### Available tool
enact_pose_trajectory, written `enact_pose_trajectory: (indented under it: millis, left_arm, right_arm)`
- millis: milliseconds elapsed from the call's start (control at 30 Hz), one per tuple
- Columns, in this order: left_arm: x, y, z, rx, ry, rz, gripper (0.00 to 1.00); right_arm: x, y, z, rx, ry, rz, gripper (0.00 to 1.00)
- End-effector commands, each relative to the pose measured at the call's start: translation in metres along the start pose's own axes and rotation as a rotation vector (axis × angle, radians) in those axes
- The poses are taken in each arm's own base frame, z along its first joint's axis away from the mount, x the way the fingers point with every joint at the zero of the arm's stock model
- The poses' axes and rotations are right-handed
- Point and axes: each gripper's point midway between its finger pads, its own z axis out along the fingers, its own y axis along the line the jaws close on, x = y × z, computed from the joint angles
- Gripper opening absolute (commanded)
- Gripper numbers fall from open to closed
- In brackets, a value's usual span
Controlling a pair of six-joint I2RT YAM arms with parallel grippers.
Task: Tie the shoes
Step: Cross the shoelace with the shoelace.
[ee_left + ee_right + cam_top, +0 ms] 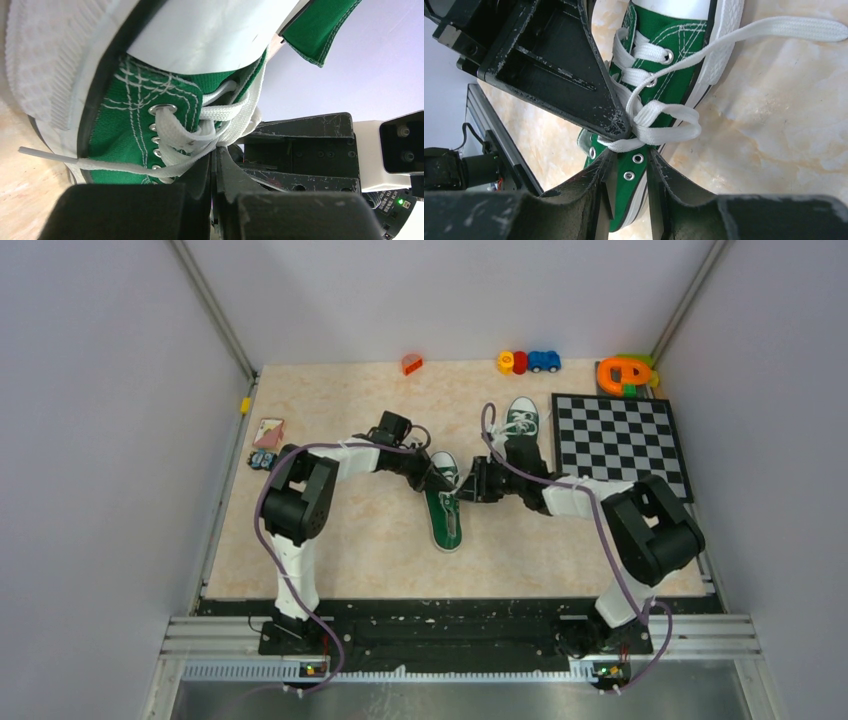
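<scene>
**A:** Starting nearest the arms, where is the first sneaker?

**B:** The near shoe [446, 528] lies lengthwise on the table [340, 540], about midway between the two arms. Both grippers meet over its laced part.

**A:** What is the left gripper [621, 131] doing?

**B:** Its jaws are pressed together, and a loop of the white lace [664, 122] comes out at its tip. It pinches that lace beside the eyelets.

**A:** And the right gripper [629, 156]?

**B:** It faces the left one, tips nearly touching it. Its fingers [659, 175] stand apart, with the green eyelet strip showing in the gap. They clamp nothing that I can see, and the crossing of the lace sits just beyond them.

**A:** Any loose lace?

**B:** One end runs off over the white sole and sticks out in the air above the table.

**A:** Farther back?

**B:** The far shoe [522, 423] sits apart from both grippers, untouched, just beside the left edge of a checkerboard [620, 440]. Over at the table's left edge, a small card [268, 430] and a toy car [262, 460] lie near the left arm's elbow.

**A:** And the far edge?

**B:** There is an orange block [411, 364], then a row of small toys [528, 362] in yellow, red and blue. An orange and green toy [625, 373] sits at the checkerboard's far corner.
</scene>
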Motion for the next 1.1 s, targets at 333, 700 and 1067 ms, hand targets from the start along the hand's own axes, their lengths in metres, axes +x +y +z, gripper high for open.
enact_pose_trajectory:
  millis: [333,700,1067]
  left_arm:
    - [-0.002,-0.004,0.004,-0.001,0.021,0.004,0.00]
    - [0.000,-0.004,0.005,0.005,0.035,-0.007,0.00]
    - [-0.006,-0.012,-0.003,0.009,0.008,0.030,0.03]
  right_arm:
    - [-0.038,0.026,0.012,-0.086,-0.091,-0.093,0.33]
    - [-0.046,0.025,0.019,-0.082,-0.087,-0.097,0.00]
    - [-0.030,0.010,0.002,0.033,0.004,-0.142,0.00]
